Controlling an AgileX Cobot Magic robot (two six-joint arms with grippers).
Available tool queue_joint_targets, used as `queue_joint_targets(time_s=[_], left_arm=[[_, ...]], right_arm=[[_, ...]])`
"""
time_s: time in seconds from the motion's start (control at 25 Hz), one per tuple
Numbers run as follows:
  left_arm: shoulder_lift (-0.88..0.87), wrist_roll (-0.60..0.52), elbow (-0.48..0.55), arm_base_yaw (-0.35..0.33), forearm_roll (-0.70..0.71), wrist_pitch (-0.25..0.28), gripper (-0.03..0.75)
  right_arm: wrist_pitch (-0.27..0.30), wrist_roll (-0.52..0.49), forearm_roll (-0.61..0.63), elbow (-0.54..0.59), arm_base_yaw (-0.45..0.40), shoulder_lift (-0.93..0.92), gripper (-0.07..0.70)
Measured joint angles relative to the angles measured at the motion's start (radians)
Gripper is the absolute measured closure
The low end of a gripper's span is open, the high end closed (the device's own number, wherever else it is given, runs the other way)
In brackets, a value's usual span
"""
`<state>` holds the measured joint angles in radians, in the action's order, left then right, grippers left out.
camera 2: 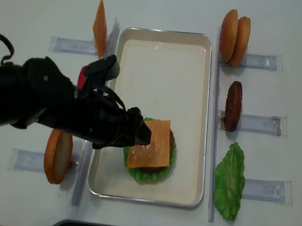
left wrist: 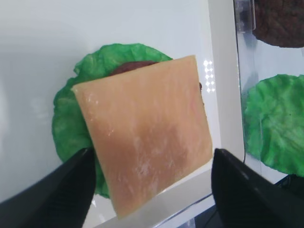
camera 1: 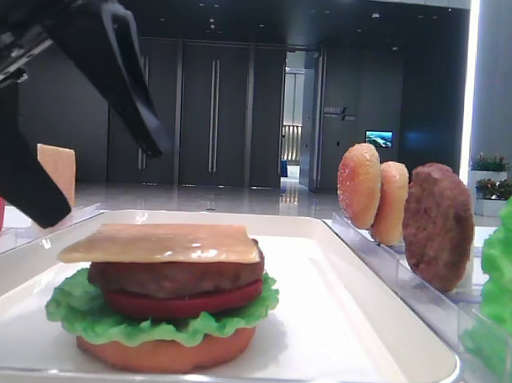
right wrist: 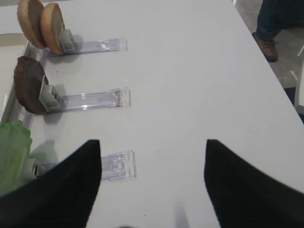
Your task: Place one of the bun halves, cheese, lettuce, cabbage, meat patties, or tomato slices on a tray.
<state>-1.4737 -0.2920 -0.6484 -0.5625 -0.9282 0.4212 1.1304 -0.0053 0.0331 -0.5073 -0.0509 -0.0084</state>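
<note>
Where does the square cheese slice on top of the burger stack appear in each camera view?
Exterior high: the cheese slice lies on top of the stack, lower left.
Right wrist: not in it.
Left wrist: it fills the centre, between the open left hand's fingers.
Realsense: lower centre, just right of the left hand.
Shared landmark: the white tray appears in all three of these views.

The exterior high view sits low at the tray (camera 1: 379,271) rim, facing across; the realsense view looks straight down. The left wrist view faces the counter (right wrist: 190,71) closely, the right looks across it at a slant; three share the cheese (left wrist: 142,128).
</note>
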Motion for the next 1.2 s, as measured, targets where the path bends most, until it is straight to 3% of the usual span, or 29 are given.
queue_joint_targets(time_s=[0.12, 0.28, 0.52, 0.68, 0.84, 0.96, 1.2], left_arm=[[0.027, 0.088, -0.004, 0.005, 0.110, 0.035, 0.139], [0.052, 0.230, -0.064, 0.005, 0.304, 0.149, 0.139], [0.055, 0.390, -0.211, 0.006, 0.586, 0.375, 0.139], [0.055, 0.406, -0.319, 0.006, 0.711, 0.538, 0.139], [0.055, 0.405, -0.435, 0.006, 0.842, 0.747, 0.139], [0.059, 0.367, -0.491, 0.006, 0.905, 0.788, 0.139], [0.061, 0.305, -0.508, 0.006, 0.902, 0.797, 0.139]], right_arm=[[0.000, 0.000, 0.000, 0.000, 0.000, 0.000, 0.185], [0.000, 0.000, 0.000, 0.000, 0.000, 0.000, 0.185], [0.000, 0.000, 0.000, 0.000, 0.000, 0.000, 0.185], [0.000, 0.000, 0.000, 0.000, 0.000, 0.000, 0.185], [0.000, 0.000, 0.000, 0.000, 0.000, 0.000, 0.185], [0.000, 0.000, 0.000, 0.000, 0.000, 0.000, 0.185], [0.000, 0.000, 0.000, 0.000, 0.000, 0.000, 0.185]])
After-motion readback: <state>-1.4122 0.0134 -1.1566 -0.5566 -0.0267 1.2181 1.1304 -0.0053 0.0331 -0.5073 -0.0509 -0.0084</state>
